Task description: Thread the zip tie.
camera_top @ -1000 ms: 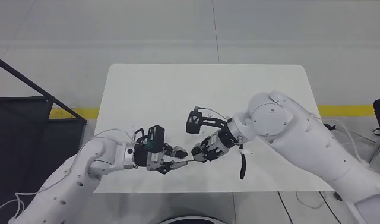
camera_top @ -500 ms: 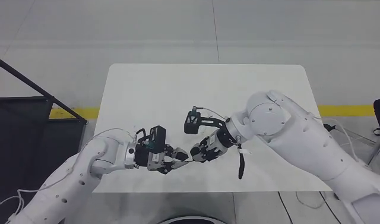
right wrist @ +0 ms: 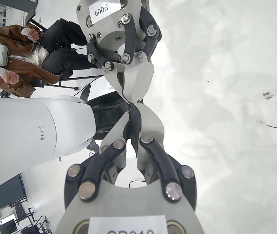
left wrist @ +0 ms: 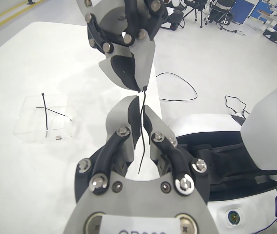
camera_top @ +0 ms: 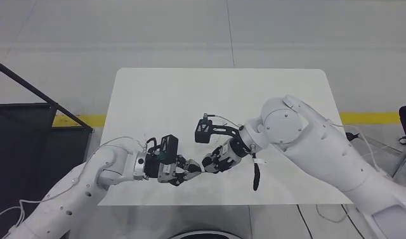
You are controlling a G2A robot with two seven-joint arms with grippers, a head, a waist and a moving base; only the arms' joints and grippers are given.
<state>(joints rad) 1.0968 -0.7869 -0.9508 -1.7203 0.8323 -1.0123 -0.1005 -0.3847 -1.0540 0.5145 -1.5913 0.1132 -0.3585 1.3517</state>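
Threading step: our left hand (left wrist: 140, 103) closes around and right hand (left wrist: 142, 89) clamps the zip tie (left wrist: 143, 144) mid-frame; next, we judge, needs fine alignment.

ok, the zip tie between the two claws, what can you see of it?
The zip tie is a thin black strap, plastic by the look, slightly wavy, held in the air over the table. What looks like its head is pinched at the tips of the right claw; the strap runs between the pads of the left claw, and its tail hangs free inside that claw. No loop yet.
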